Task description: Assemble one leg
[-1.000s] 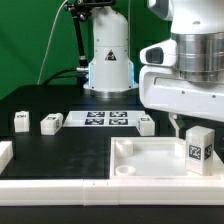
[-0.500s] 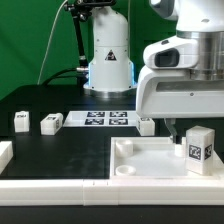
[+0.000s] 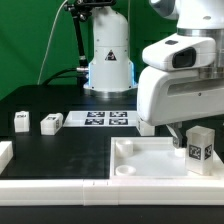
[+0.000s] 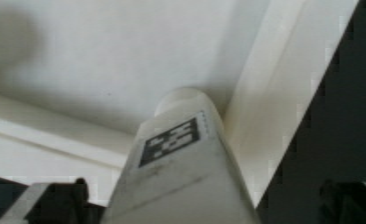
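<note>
So the leg (image 3: 200, 147) is standing upright in the near corner of the white tray, on the exterior view's right, with its black-and-white tag facing the camera. The wrist view is looking along that same leg (image 4: 176, 150), tag showing on its side, and the tray's raised rim is running right next to it. The gripper (image 3: 181, 134) is sitting just behind and beside the leg, with one finger (image 3: 177, 137) poking down out of the big white arm housing. In the wrist view the dark fingertips (image 4: 55, 198) are showing on either side of the leg's near end with a bit of gap, so the claw is looking fairly wide and not pinching anything, though I'm not fully sure whether a pad is touching. Further out, two more legs (image 3: 20, 121) (image 3: 50, 122) are lying on the black table (image 3: 60, 150) towards the exterior view's left, well apart from the tray, and another one (image 3: 146, 125) is peeking out just beside the marker board (image 3: 100, 119), half hidden by the arm
</note>
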Available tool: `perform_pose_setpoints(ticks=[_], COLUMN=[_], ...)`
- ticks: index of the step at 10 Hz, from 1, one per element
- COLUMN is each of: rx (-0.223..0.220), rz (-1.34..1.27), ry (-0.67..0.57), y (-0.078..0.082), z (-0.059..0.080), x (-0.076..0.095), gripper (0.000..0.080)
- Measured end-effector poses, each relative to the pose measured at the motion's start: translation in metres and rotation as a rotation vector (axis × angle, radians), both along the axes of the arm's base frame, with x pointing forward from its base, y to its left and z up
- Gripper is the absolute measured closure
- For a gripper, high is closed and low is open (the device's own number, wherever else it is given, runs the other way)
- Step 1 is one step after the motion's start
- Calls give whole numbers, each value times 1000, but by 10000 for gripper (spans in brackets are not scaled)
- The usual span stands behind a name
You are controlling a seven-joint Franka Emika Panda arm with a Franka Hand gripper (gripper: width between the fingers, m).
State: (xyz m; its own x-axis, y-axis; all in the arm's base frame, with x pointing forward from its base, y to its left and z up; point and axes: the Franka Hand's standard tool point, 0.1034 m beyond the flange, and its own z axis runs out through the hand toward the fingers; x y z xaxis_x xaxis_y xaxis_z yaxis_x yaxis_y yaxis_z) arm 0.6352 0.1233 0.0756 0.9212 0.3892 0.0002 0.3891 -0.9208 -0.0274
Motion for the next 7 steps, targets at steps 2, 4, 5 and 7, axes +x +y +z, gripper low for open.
perform_pose_setpoints(ticks=[2, 4, 5, 7], rx=[0, 0, -1, 0], rz=[50, 21, 22, -101], ry=[-1, 0, 0, 3], y=[-1, -1, -1, -1], z=[0, -1, -1, -1], x=[0, 0, 0, 0], gripper=[160, 321, 321, 509])
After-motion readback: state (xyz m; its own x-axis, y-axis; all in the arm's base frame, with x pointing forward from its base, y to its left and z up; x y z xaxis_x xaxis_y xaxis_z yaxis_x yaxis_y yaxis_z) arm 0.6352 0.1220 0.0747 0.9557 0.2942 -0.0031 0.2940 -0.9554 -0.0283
